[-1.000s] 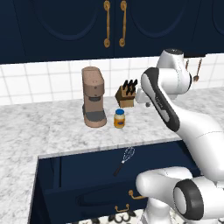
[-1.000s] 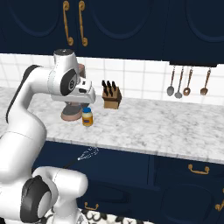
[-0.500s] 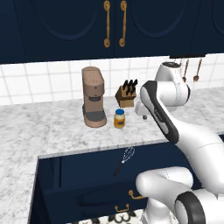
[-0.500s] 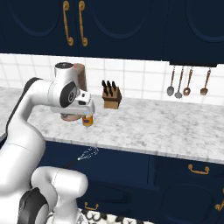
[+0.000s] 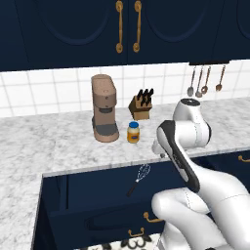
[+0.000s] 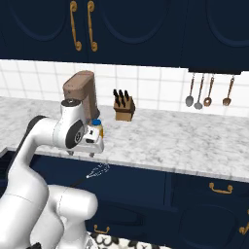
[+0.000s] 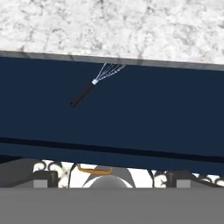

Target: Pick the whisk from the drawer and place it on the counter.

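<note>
The whisk (image 5: 139,177) (image 6: 95,172) (image 7: 98,81), with its silver wire head and thin black handle, lies at a slant inside the pulled-out navy drawer (image 5: 97,219) (image 7: 153,109). Its head is close under the marble counter's (image 5: 58,146) (image 6: 170,141) (image 7: 109,26) front edge. My gripper (image 5: 159,152) (image 6: 81,154) hangs fingers-down at that edge, above the drawer and a little to the whisk's right in the left base view. Its fingers stand apart with nothing between them, well clear of the whisk.
On the counter behind the gripper stand a brown coffee machine (image 5: 104,114) (image 6: 80,90), a yellow jar with a blue lid (image 5: 132,133) (image 6: 96,126) and a knife block (image 5: 141,105) (image 6: 122,107). Copper utensils (image 5: 205,80) (image 6: 209,92) hang on the tiled wall. Navy cabinets overhang the counter.
The arm has folded down and forward, bringing the gripper from above the counter to its front edge over the drawer. The whisk has not moved.
</note>
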Motion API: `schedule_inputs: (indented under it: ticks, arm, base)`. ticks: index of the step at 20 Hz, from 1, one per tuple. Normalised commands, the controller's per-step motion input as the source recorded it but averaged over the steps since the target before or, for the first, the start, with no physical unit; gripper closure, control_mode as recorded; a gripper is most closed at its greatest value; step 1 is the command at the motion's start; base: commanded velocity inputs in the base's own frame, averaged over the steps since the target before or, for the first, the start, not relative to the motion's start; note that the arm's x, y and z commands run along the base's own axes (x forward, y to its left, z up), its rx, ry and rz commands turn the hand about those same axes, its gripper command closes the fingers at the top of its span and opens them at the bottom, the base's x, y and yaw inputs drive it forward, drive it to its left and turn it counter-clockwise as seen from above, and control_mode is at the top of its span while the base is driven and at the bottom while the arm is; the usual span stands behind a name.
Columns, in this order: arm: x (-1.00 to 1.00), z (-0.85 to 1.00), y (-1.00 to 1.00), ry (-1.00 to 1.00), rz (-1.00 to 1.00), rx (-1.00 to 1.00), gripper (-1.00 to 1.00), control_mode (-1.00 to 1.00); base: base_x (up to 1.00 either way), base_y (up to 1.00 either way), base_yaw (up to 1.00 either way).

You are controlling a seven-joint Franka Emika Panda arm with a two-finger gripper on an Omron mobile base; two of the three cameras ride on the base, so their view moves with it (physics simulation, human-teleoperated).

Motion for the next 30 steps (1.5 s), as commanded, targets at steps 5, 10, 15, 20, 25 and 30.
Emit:
schedule_inputs:
  ticks: [5, 10, 15, 20, 25, 30]
  arm:
    - [-0.36, -0.51, 0.0, -0.01, 0.0, 0.0, -1.0, 1.0]
    - [0.0, 0.0, 0.0, 0.0, 0.0, 0.0, -1.0, 1.0]
    - [0.0, 0.0, 0.0, 0.0, 0.0, 0.0, -1.0, 1.0]
    - [0.08, 0.0, 0.03, 0.0, 0.0, 0.0, -1.0, -1.0]
    - [0.57, -0.13, 0.0, 0.0, 0.0, 0.0, -1.0, -1.0]
    - [0.51, -0.42, 0.02, 0.0, 0.02, 0.0, -1.0, -1.0]
  base:
    - [-0.09, 0.0, 0.0]
    - [-0.56, 0.0, 0.0]
    - [-0.41, 0.0, 0.0]
    - [0.0, 0.01, 0.0]
    - [0.0, 0.0, 0.0]
    - [0.0, 0.0, 0.0]
